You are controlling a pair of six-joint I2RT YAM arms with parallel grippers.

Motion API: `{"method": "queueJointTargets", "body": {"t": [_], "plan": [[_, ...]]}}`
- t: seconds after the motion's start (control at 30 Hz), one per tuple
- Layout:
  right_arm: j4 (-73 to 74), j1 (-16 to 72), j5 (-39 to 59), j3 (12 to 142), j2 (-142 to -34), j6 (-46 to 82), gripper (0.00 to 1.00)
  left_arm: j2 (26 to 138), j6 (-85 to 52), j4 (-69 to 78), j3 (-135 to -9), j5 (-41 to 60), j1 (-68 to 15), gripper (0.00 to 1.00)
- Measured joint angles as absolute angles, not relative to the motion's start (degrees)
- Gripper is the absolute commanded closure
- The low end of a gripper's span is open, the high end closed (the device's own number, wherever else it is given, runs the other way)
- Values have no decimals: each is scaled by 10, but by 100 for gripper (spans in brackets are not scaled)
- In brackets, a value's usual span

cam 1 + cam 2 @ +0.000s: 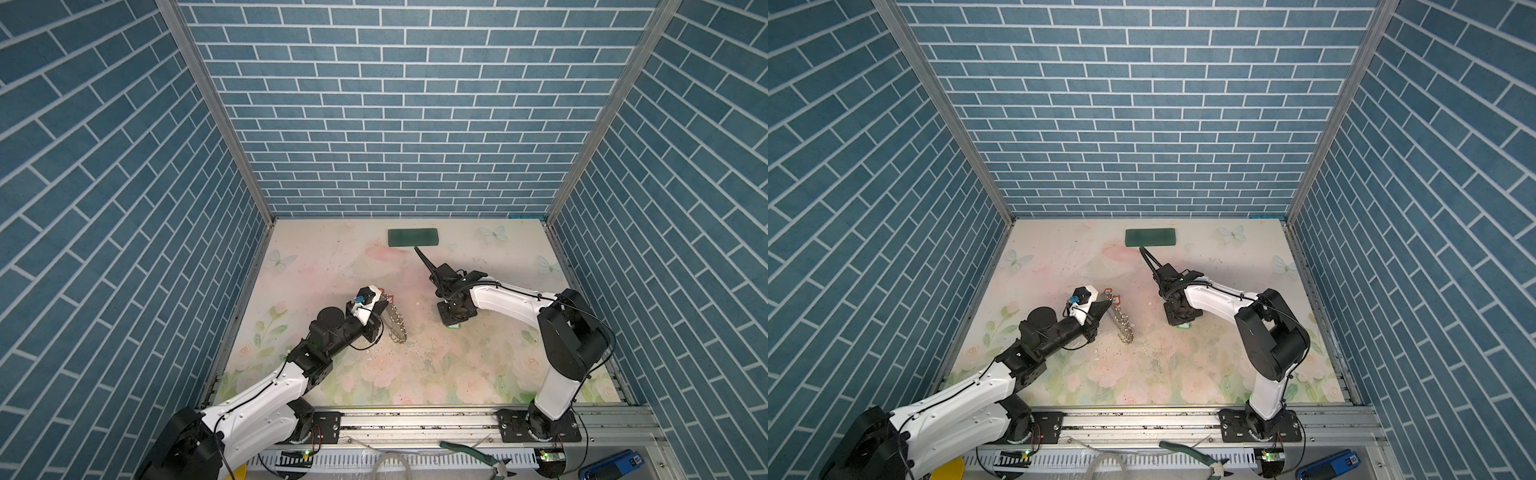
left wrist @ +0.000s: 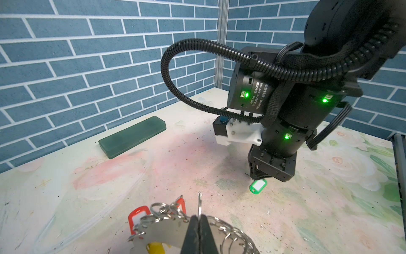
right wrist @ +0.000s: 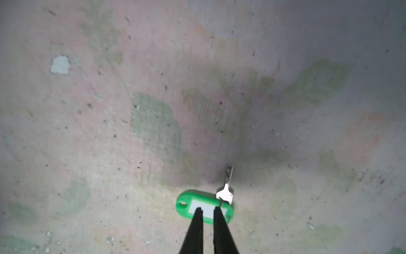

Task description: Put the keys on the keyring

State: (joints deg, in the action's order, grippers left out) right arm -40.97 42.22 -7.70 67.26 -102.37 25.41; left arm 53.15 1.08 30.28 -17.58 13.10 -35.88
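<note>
In both top views the worktop point(image 1: 332, 257) is boxed by blue brick walls point(image 1: 395, 124) at 9, 12 and 3 o'clock, with an aluminium rail point(image 1: 415, 419) along its 6 o'clock edge. The widest bare stretch lies toward 6 o'clock, and a narrower lane lies free between the two hands. A dark green block point(image 1: 412, 237) lies flat near the 12 o'clock wall. The keyring point(image 1: 398, 328) is just to 9 o'clock of the middle, at the tip of the left hand point(image 1: 1108, 304). The right hand point(image 1: 452, 321) points down just to 3 o'clock of the middle, over a green-tagged key point(image 1: 454, 327). In the left wrist view the left hand's fingers point(image 2: 191, 233) are pressed together on an upright split ring point(image 2: 199, 204) of the keyring's fringe, holding the keyring. Red tags point(image 2: 137, 216) and a yellow tag point(image 2: 156, 247) show at the hoop's rim. In the right wrist view the right hand's fingers point(image 3: 197, 222) stand a narrow gap apart, tips over the white label of the green tag point(image 3: 197, 194). The silver blade point(image 3: 229, 176) points away from them, bare worktop all around.
</note>
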Motion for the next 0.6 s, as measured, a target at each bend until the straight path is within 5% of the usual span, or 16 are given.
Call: {"method": "queueJointTargets", "body": {"t": [0.6], "plan": [[-439, 422, -101, 687, -1049, 250, 89, 534, 11, 303, -176, 131, -359, 100]]}}
